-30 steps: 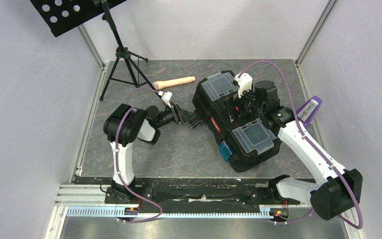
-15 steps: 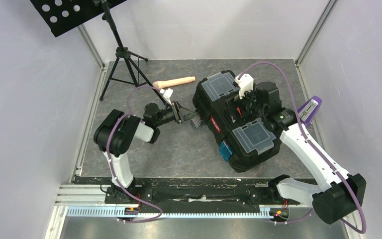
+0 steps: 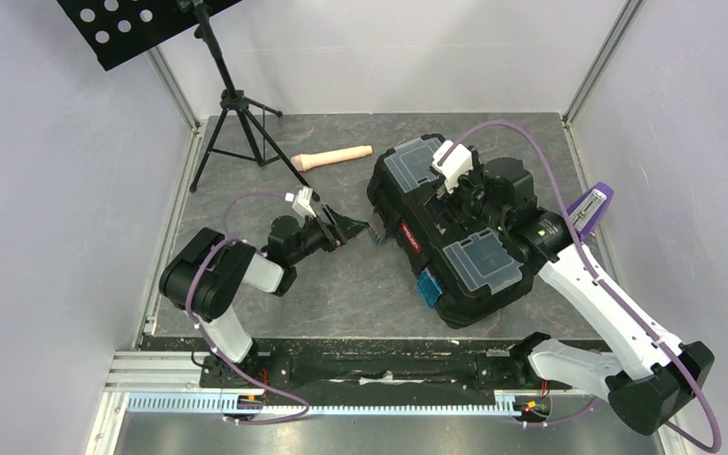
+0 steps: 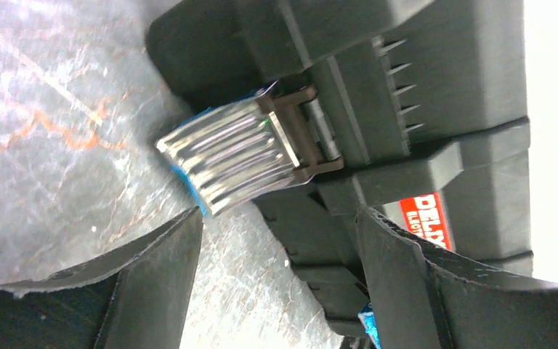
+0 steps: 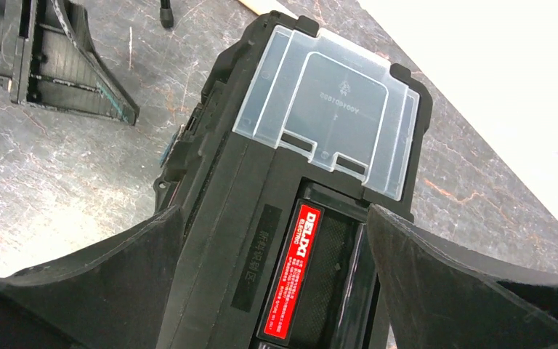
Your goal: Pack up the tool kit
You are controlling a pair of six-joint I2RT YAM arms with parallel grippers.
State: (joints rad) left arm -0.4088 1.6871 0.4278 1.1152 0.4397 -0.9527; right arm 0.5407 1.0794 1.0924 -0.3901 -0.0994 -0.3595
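The black toolbox (image 3: 455,237) lies closed on the table, with two clear lids and a red-labelled handle (image 5: 298,273). My left gripper (image 3: 358,227) is open at the box's left side. In the left wrist view (image 4: 276,280) its fingers flank the flipped-out blue latch (image 4: 236,156) from just short of it, touching nothing. My right gripper (image 3: 467,197) is open above the handle recess. In the right wrist view (image 5: 276,291) its fingers straddle the red label, and one clear lid (image 5: 330,109) lies ahead. No pliers or screwdrivers are in view.
A beige cylindrical handle (image 3: 334,156) lies left of the box's back end. A purple stapler-like object (image 3: 589,209) sits at the right wall. A tripod stand (image 3: 232,109) stands back left. A second blue latch (image 3: 428,287) faces the front. Walls close in on three sides.
My left arm has drawn back to the left, and its gripper has eased off the latch. My right gripper has risen over the toolbox top.
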